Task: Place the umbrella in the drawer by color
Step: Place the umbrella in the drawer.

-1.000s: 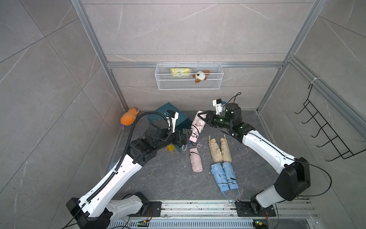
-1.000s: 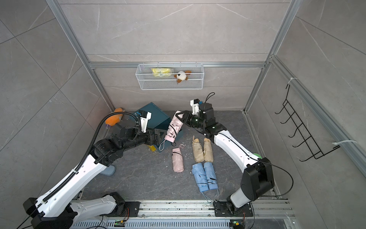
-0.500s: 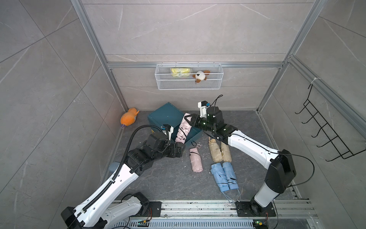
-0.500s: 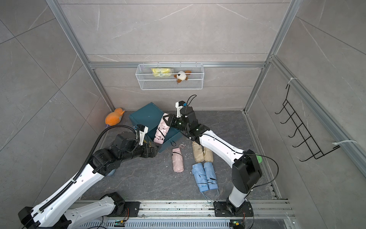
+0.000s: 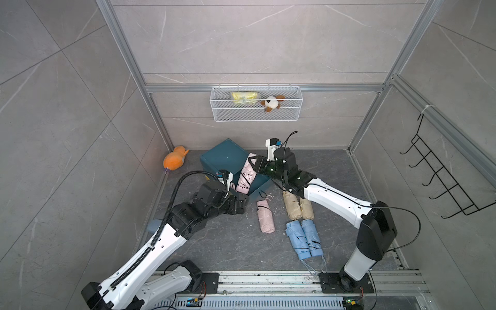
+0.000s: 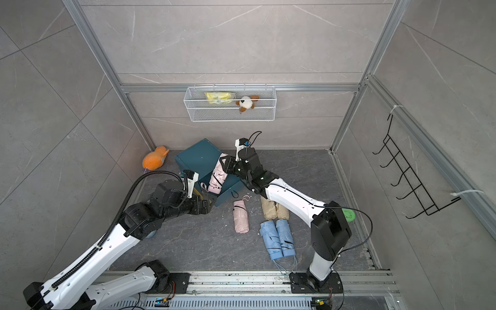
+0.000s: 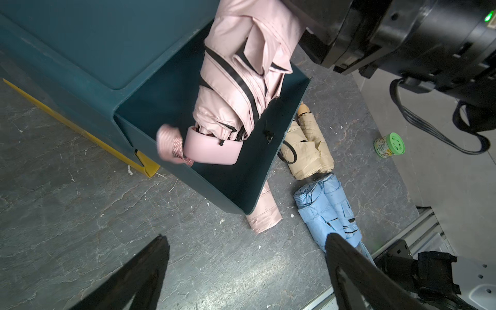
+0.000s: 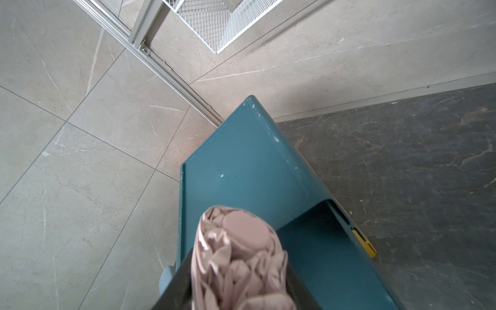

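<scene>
Pink umbrella (handle down) in right gripper, low end inside drawer

Loose pink umbrella half hidden behind the open drawer.

The left arm reaches low and forward, its pincer spread wide and empty. The right arm stretches forward, wrist angled down, its pincer clamped on the pink umbrella.
</scene>
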Controlling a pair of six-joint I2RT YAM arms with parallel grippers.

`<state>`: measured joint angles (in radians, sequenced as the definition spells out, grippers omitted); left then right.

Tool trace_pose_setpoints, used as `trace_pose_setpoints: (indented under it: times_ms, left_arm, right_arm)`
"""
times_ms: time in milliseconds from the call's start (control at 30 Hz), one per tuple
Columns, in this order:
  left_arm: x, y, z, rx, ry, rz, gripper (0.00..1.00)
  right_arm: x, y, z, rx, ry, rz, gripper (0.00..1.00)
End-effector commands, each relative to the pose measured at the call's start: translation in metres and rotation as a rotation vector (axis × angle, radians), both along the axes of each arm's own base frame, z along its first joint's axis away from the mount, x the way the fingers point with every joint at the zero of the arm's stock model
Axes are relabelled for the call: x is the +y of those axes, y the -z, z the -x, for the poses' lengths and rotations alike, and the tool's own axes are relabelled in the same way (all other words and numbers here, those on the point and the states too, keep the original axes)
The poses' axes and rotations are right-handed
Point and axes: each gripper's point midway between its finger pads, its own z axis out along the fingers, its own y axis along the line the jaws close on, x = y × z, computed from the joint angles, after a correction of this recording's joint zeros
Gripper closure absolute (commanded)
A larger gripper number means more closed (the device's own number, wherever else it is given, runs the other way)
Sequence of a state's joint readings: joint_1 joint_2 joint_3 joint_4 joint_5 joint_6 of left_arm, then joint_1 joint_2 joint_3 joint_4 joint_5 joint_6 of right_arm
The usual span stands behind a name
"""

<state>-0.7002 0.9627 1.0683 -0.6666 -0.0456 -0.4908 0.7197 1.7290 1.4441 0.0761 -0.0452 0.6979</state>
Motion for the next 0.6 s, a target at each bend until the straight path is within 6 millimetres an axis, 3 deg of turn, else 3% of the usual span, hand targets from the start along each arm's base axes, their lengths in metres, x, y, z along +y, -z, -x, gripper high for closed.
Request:
trace_pose_setpoints:
  times_ms: [0, 300, 567]
  left_arm:
    - [0.002, -0.001, -0.003, -0.005, -0.018, 0.004, 0.06]
    - [0.001, 0.005, -0.005, 0.005, -0.017, 0.001, 0.06]
    - [-0.002, 0.006, -0.008, 0.009, -0.015, 0.006, 0.06]
  right_arm:
    - [0.009, -0.003, 0.005, -0.045, 0.001, 0.004, 0.64]
    - [0.016, 0.026, 0.021, -0.016, -0.011, 0.073, 0.6]
    - [0.0, 0.017, 0.025, -0.057, 0.027, 0.128, 0.44]
